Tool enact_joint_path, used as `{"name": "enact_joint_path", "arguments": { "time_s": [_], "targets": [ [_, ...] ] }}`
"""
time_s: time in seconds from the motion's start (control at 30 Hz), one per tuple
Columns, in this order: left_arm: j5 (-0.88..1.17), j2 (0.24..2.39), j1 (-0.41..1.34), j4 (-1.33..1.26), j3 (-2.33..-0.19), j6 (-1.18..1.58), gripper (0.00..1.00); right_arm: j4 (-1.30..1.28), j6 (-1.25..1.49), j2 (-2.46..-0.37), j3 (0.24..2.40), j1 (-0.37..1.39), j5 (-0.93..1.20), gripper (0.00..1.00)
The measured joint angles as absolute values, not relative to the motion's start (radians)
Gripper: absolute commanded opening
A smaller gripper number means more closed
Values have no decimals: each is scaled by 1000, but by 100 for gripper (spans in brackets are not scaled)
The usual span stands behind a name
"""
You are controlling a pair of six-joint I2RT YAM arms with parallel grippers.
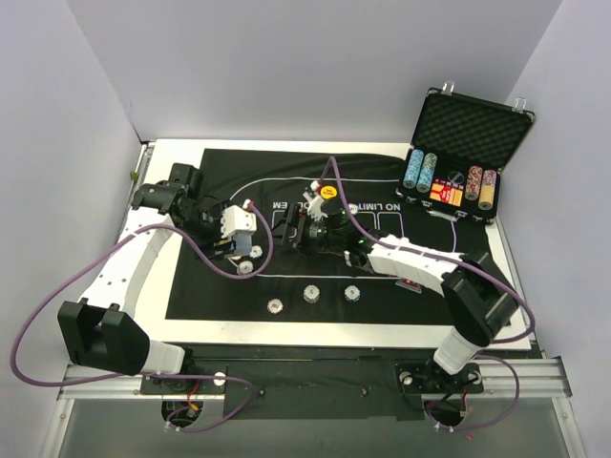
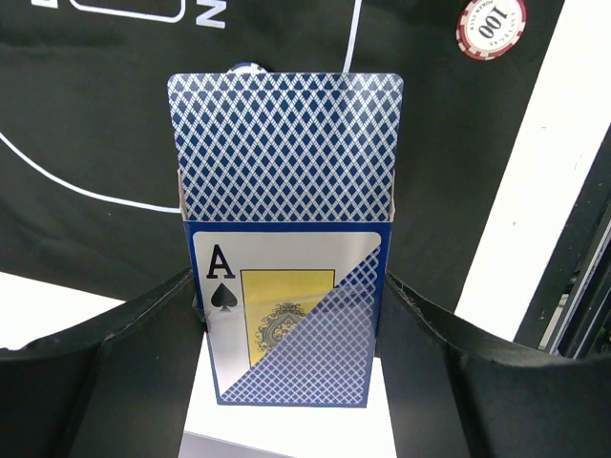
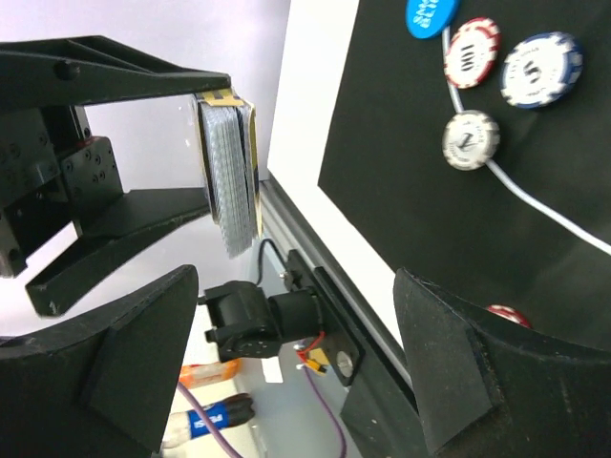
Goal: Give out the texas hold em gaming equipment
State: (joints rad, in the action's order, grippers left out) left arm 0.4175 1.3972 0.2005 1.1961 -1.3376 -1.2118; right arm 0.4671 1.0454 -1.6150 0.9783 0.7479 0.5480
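Observation:
My left gripper [image 2: 288, 282] is shut on a card box [image 2: 286, 315] printed with an ace of spades. Blue-backed playing cards [image 2: 286, 143] stick out of its open top. In the top view the left gripper [image 1: 236, 239] holds it over the mat's left end. My right gripper [image 1: 297, 229] is open and empty, a little to the right of the box. In the right wrist view it [image 3: 296, 282] faces the held deck [image 3: 227, 176] edge-on. Poker chips [image 1: 311, 294] lie in a row on the mat; others [image 3: 471, 139] and a blue disc [image 3: 430, 14] lie beneath the left gripper. A yellow disc [image 1: 328, 191] lies further back.
The black mat [image 1: 210, 286] covers the white table. An open black case [image 1: 473, 129] at the back right holds tall chip columns [image 1: 420, 170]. A small red item [image 1: 412, 283] lies beside the right arm. A 100 chip [image 2: 490, 26] lies on the mat near its edge.

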Motion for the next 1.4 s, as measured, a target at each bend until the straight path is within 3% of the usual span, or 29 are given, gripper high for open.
{"name": "enact_joint_path", "arguments": {
  "time_s": [0.37, 1.0, 1.23, 1.4],
  "targets": [
    [415, 1398, 229, 1246, -1362, -1199, 0, 618, 1148, -1700, 1045, 787, 588, 78],
    [401, 1410, 255, 1276, -1430, -1188, 0, 601, 1126, -1784, 1132, 834, 601, 73],
    [399, 1430, 275, 1284, -1443, -1180, 0, 624, 1141, -1810, 1163, 847, 603, 61],
    [400, 1439, 278, 1285, -1464, -1170, 0, 646, 1160, -1840, 1182, 859, 603, 44]
  ]
}}
